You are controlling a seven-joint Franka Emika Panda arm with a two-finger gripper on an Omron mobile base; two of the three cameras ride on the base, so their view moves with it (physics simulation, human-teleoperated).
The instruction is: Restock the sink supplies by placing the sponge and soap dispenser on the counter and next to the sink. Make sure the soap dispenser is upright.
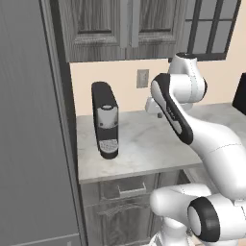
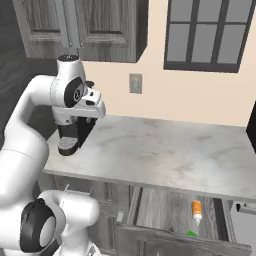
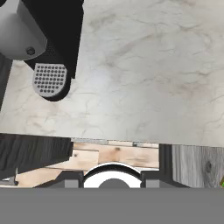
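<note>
Arm folded high over the counter, hand aimed down.

The white arm rises from its base, bends sharply at the dark elbow joint and reaches forward, wrist turned so the hand looks down on the marbled top near its front edge. The gripper (image 2: 98, 111) hangs empty above the surface, touching nothing, its jaws open wide.

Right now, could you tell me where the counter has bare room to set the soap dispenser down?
The counter is bare from the coffee machine at its left end across to the dark box at the right, front edge to back wall. The left corner is crowded, by that machine and the arm above. The soap dispenser lies in the open drawer below.
</note>
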